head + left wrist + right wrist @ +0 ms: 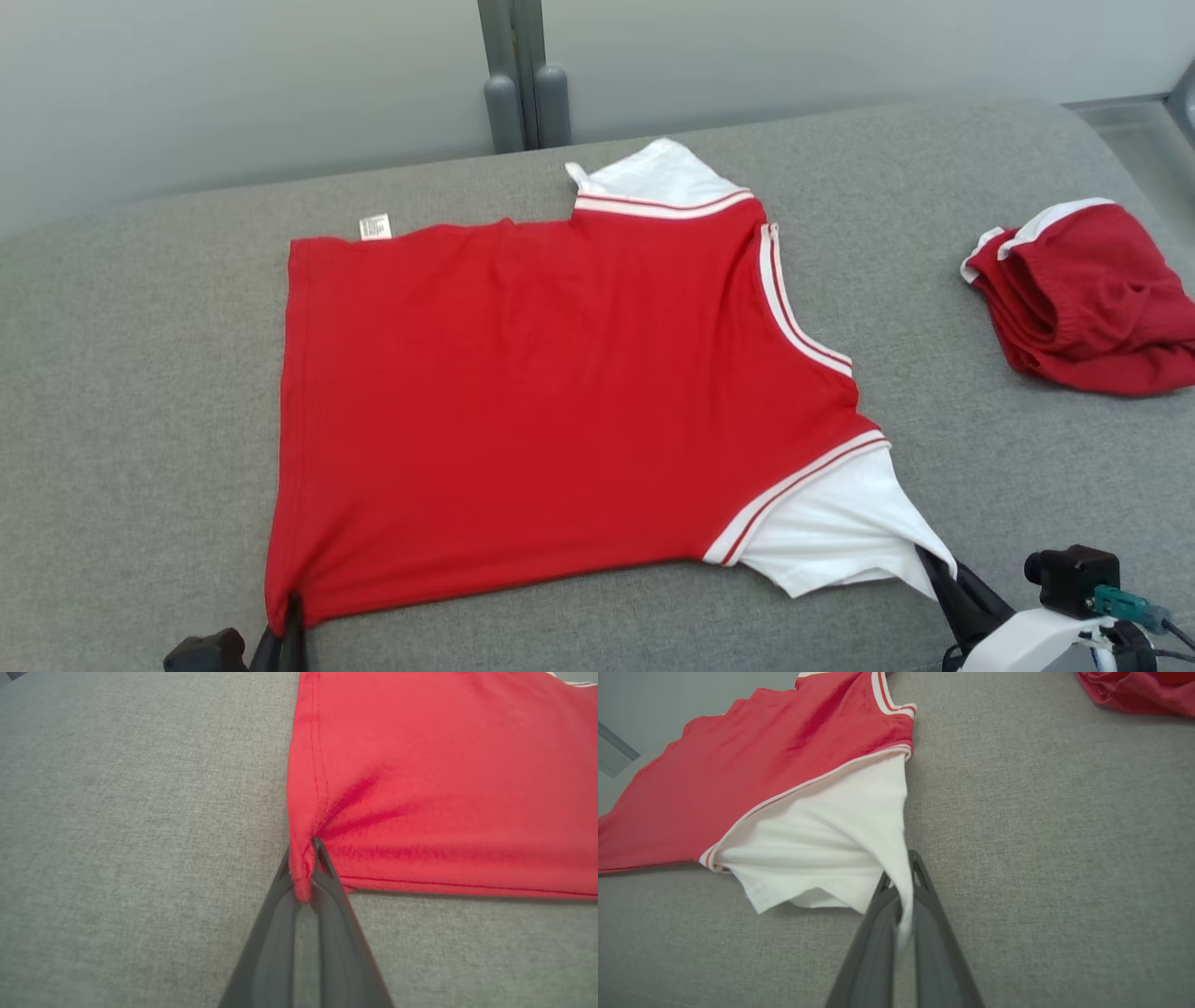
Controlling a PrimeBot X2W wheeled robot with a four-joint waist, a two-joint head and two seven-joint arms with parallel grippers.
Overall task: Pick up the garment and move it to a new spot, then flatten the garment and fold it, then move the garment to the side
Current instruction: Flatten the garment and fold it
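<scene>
At the near edge of the grey padded surface (pixel 140 373), the left gripper (pixel 302 854) is clamped on the bottom corner of the red garment (pixel 560 392), with the hem bunched between its two dark fingers and short creases fanning out from the pinch. Further right along that near edge, the right gripper (pixel 899 868) is closed on the tip of the white sleeve (pixel 831 532), which is pulled out into a taut point. A small black camera (pixel 1069 574) sits on that wrist.

The garment lies spread flat across the middle of the surface, its hem toward the surface's left side and its white-striped neckline toward the right. A second white sleeve (pixel 653 173) sticks out toward the far edge, and a white label (pixel 374 227) shows at the garment's far left corner.

Well apart, on the right side of the surface, lies a crumpled dark red cloth with white trim (pixel 1088 299). Beyond the far edge stands a grey post (pixel 523 84).
</scene>
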